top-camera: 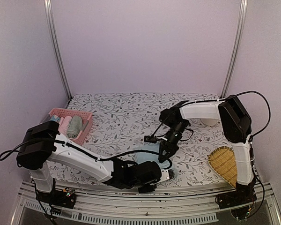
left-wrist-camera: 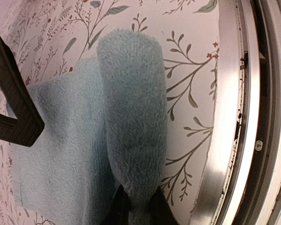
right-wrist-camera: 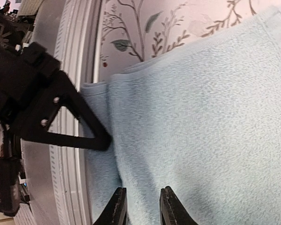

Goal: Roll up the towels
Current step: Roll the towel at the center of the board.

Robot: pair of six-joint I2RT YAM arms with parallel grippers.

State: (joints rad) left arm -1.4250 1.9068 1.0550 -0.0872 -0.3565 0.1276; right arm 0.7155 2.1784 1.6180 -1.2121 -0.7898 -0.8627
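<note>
A light blue towel [top-camera: 141,158] lies at the table's near edge, between the two grippers. Its near edge is rolled into a thick tube [left-wrist-camera: 131,108], and the flat part [left-wrist-camera: 61,159] spreads beyond it. My left gripper [left-wrist-camera: 136,208] is shut on the tube's end. My right gripper [right-wrist-camera: 143,206] hovers over the same rolled edge [right-wrist-camera: 126,154] with its jaws a little apart and cloth lying between them. In the top view both grippers, left [top-camera: 167,175] and right [top-camera: 165,157], meet over the towel and hide most of it. A pale sage green towel [top-camera: 76,126] sits rolled in the pink basket.
The pink lattice basket [top-camera: 70,112] stands at the back left with another rolled pink cloth [top-camera: 64,124]. A woven straw fan-shaped mat [top-camera: 225,164] lies at the right front. The metal table rim [left-wrist-camera: 225,117] runs close beside the roll. A pale object [top-camera: 208,122] sits behind the right arm.
</note>
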